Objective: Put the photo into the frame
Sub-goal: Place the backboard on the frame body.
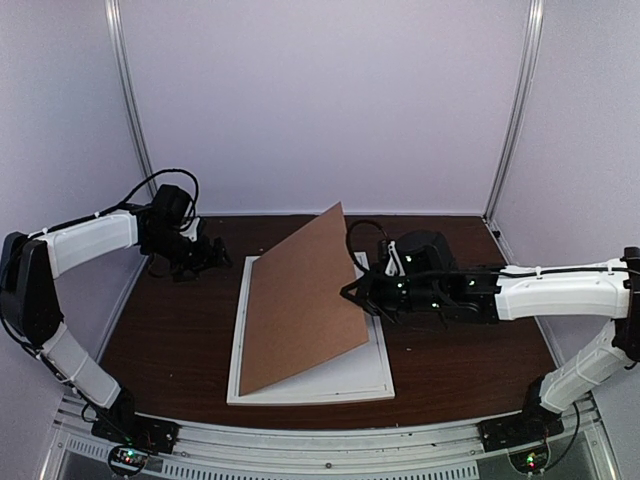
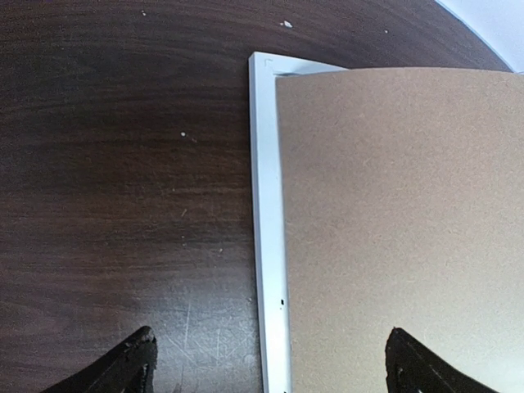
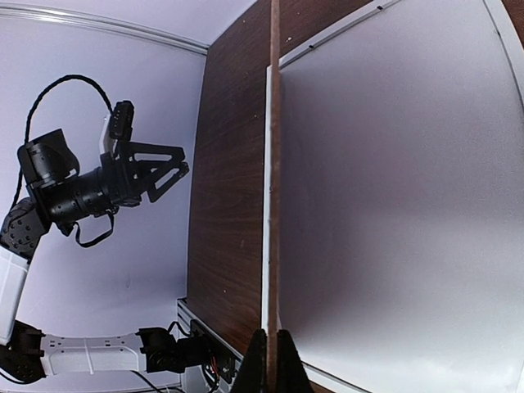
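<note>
Dark table (image 1: 180, 330) bears the frame (image 1: 310, 392), long axis near-to-far; right gripper (image 1: 352, 292) clamps the tilted board (image 1: 300, 300) (left gripper (image 1: 215, 257) gapes).

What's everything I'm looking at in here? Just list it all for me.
backing board: one, brown, tilted over the frame, left edge down, right edge raised
frame: one, white, lying flat mid-table beneath the board
table: one, dark wood, under everything
walls: pale lilac, at the back and both sides
metal rail: one, silver, along the near edge of the table
left claw: one, black, open and empty, at the far left above the table
right claw: one, black, shut on the board's raised right edge
</note>
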